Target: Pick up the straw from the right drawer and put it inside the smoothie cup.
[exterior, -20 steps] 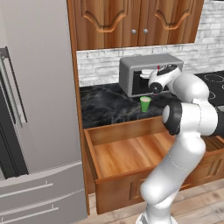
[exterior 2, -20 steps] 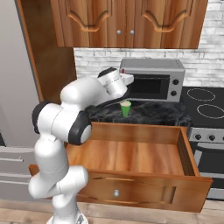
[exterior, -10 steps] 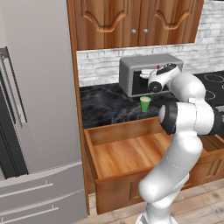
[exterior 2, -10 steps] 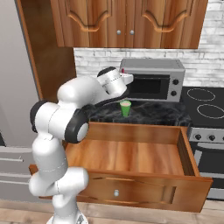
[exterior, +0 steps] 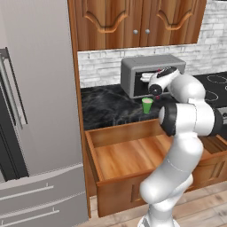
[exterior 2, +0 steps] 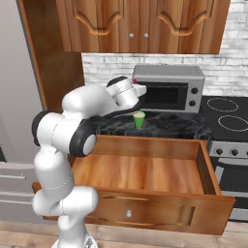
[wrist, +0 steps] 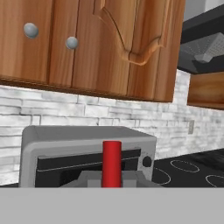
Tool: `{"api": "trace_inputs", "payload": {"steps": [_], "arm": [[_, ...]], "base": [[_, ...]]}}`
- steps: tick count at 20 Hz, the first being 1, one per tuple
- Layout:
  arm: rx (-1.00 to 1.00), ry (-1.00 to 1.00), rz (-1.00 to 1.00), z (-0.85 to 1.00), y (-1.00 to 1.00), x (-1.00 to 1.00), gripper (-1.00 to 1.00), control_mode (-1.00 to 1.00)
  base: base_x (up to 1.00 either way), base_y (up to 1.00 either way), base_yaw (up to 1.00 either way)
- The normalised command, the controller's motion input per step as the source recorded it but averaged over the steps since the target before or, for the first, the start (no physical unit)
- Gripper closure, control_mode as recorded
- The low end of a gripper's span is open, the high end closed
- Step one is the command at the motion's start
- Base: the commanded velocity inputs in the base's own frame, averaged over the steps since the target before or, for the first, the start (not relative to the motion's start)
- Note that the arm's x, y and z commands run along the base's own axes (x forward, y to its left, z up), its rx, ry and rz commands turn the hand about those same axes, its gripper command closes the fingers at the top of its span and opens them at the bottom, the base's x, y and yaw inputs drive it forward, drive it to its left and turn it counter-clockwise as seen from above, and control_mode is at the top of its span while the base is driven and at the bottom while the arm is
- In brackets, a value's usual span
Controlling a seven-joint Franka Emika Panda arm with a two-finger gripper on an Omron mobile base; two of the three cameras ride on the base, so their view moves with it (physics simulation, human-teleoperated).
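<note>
The gripper is clamping the straw, standing red at the hand view's bottom centre. The smoothie cup is sitting mid-frame before the microwave. Aiming off its small rim risks tipping it or dropping the straw onto the counter

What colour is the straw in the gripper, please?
Red; the straw shows best in the hand view.

Kitchen: microwave, stove, fridge (carved wood cabinets above).
</note>
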Motion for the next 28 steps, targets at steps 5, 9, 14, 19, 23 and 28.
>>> {"api": "trace_inputs", "payload": {"steps": [5,9,14,19,23,28], "arm": [[0.06,0.00,0.00,-0.01,0.00,0.13,1.00,-1.00],[0.02,0.00,-0.04,-0.06,-0.09,0.29,1.00,-1.00],[0.00,0.00,-0.01,-0.14,-0.10,0.11,1.00,-1.00],[0.00,-0.01,0.00,-0.24,-0.01,0.00,1.00,-1.00],[0.00,-0.08,0.00,-0.29,0.00,0.00,1.00,-1.00],[-0.05,-0.09,0.00,-0.29,0.00,0.00,1.00,-1.00]], "base": [[0.00,0.00,0.00],[0.00,0.00,0.00],[0.00,0.00,0.00],[0.00,0.00,0.00],[0.00,0.00,0.00],[0.00,0.00,0.00]]}}
